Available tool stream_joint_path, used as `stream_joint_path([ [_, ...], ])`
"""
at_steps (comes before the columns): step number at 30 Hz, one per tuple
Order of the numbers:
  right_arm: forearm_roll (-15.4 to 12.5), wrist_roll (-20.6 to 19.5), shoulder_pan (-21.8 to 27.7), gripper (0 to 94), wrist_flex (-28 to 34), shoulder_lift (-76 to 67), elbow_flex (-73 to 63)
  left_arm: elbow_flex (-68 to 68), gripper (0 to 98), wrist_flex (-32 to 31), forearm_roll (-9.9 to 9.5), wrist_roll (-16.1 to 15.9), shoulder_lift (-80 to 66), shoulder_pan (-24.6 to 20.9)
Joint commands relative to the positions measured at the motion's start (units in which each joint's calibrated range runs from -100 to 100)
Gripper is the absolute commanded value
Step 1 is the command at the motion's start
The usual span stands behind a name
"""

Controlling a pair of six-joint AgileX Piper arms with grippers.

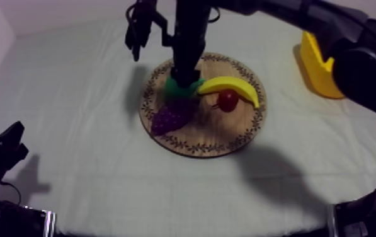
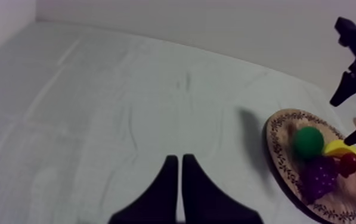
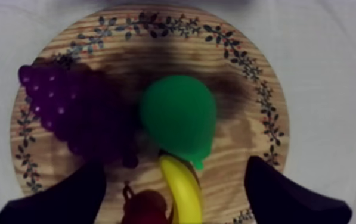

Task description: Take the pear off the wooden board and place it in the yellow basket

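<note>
My right gripper is hovering, black fingers spread apart, straight above the green toy pear lying on the round wooden board, its narrow end pointing toward the yellow toy banana.

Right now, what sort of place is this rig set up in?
Probably a robot lab tabletop, not a kitchen: cloth-covered table, bare walls, toy banana and grapes on a wooden board, yellow basket.
</note>
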Motion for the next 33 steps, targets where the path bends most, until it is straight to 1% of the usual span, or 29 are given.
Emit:
stream_joint_path([
  [1, 0.2, -0.1, 0.0, 72.9, 0.1, 3.7, -2.4, 0.0, 0.1, 0.0, -0.02, 0.0, 0.0, 0.0],
  [8, 0.9, -0.3, 0.5, 74.1, -0.1, 12.2, -9.5, 0.0, 0.1, 0.0, -0.02, 0.0, 0.0, 0.0],
  [12, 1.3, -0.3, 0.6, 72.8, -0.3, 15.5, -11.9, 0.0, 0.1, 0.0, -0.02, 0.0, 0.0, 0.0],
  [14, 1.4, -0.2, 0.6, 68.1, -0.4, 16.6, -12.3, 0.0, 0.1, 0.0, -0.02, 0.0, 0.0, 0.0],
  [18, 1.5, -0.1, 0.4, 53.8, -0.9, 17.2, -11.7, 0.0, 0.1, 0.0, -0.02, 0.0, 0.0, 0.0],
  [22, 1.4, 0.0, 0.2, 43.4, -1.4, 16.6, -9.9, 0.0, 0.1, 0.0, -0.02, 0.0, 0.0, 0.0],
  [26, 1.4, -0.5, 0.2, 39.9, -2.3, 15.1, -7.5, 0.0, 0.1, 0.0, -0.02, 0.0, 0.0, 0.0],
  [33, 2.1, -1.2, 0.7, 39.1, -3.4, 6.5, -1.8, 0.0, 0.1, 0.0, -0.02, 0.0, 0.0, 0.0],
])
